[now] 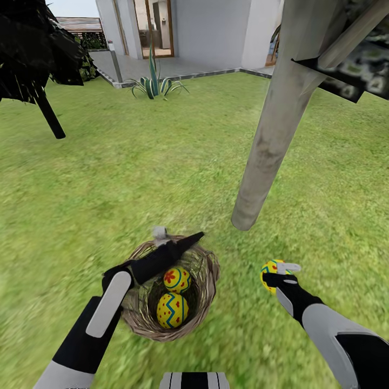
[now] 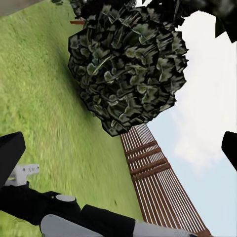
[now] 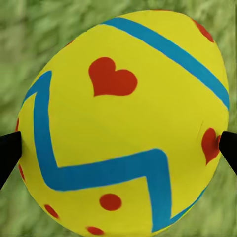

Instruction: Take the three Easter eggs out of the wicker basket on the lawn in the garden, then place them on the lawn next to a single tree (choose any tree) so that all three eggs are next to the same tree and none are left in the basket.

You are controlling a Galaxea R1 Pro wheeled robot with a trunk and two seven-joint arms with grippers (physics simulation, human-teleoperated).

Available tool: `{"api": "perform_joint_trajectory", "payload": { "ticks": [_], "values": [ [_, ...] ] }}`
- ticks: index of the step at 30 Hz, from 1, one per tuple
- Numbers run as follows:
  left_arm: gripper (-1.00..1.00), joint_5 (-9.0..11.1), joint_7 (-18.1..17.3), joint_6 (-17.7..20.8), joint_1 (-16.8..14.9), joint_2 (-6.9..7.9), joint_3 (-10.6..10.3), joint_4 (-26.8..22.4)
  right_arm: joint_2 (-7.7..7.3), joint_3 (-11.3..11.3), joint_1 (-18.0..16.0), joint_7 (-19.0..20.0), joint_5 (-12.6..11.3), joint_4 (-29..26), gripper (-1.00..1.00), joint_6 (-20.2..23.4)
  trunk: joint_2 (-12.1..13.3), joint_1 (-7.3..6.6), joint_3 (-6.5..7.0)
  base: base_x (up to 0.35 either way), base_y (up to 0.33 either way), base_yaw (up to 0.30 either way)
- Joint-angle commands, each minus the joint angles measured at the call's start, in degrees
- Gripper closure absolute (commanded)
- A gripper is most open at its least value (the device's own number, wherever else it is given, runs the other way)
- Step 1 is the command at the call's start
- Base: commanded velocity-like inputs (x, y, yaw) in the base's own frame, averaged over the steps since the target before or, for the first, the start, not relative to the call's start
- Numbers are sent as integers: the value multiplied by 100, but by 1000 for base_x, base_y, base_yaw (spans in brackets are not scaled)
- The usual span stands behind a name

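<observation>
The wicker basket (image 1: 205, 270) sits on the lawn (image 1: 135, 178) just in front of me. Two yellow Easter eggs lie in it, one with red flower marks (image 1: 176, 280) and one with blue zigzags (image 1: 172, 310). My left gripper (image 1: 186, 243) hangs open over the basket's far rim, and its fingers (image 2: 10, 153) stand wide apart at the edges of the left wrist view. My right gripper (image 1: 274, 276) is shut on the third egg (image 1: 268, 267) (image 3: 123, 123), right of the basket and low over the grass. The pale tree trunk (image 1: 270, 135) meets the ground a short way beyond that egg.
A thin black tree (image 1: 48, 116) stands far left. A spiky green plant (image 1: 154, 84) grows at the lawn's far edge before the grey paving and white house (image 1: 210, 27). Dark foliage (image 2: 128, 69) and a wooden slat fence (image 2: 153, 177) appear in the left wrist view.
</observation>
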Motion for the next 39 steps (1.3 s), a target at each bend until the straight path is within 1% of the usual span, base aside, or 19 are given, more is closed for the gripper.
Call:
{"api": "perform_joint_trajectory", "payload": {
  "ticks": [1, 4, 7, 8, 20, 26, 30, 34, 39],
  "values": [
    [-100, 67, -30, 40, -2, 31, 37, 1, -2, 23, 0, -21, -45, 21, 100, -4, -1, -1, -4, 0, 0, 0],
    [-100, 165, -77, 40, -2, 128, 134, 1, -2, 23, 0, -24, -45, 109, 100, -88, -1, -1, -4, 0, 0, 0],
    [-100, 262, -78, 40, -2, 225, 231, 1, -8, 17, 0, -34, -50, 112, 100, -75, -1, -1, -4, 0, 0, 0],
    [-100, 521, -78, 40, -2, 433, 803, 1, -8, 15, 0, -37, -52, 115, 100, -74, -1, -1, -4, 0, 0, 0],
    [-100, 530, -86, 40, -2, 433, 803, -12, -11, 7, 0, -35, -110, 139, 100, -12, -1, -1, -4, 0, 0, 0],
    [-100, 530, -126, 44, -2, 424, 753, -48, -11, 5, 0, -32, -121, 175, 100, 5, -1, -1, -4, 0, 0, 0],
    [-100, 530, -391, 48, -2, 422, 742, -56, -13, -1, 0, -32, -127, 187, 100, 7, -1, -1, -4, 0, 0, 0],
    [-100, 530, -477, 48, -2, 424, 748, -52, -18, -3, 0, -32, -125, 186, 100, 7, -1, -1, -4, 0, 0, 0],
    [-100, 530, -483, 48, -2, 424, 742, -52, -12, -4, 0, -32, -109, 180, 100, 1, -202, 109, -93, 0, 0, 0]
  ]
}}
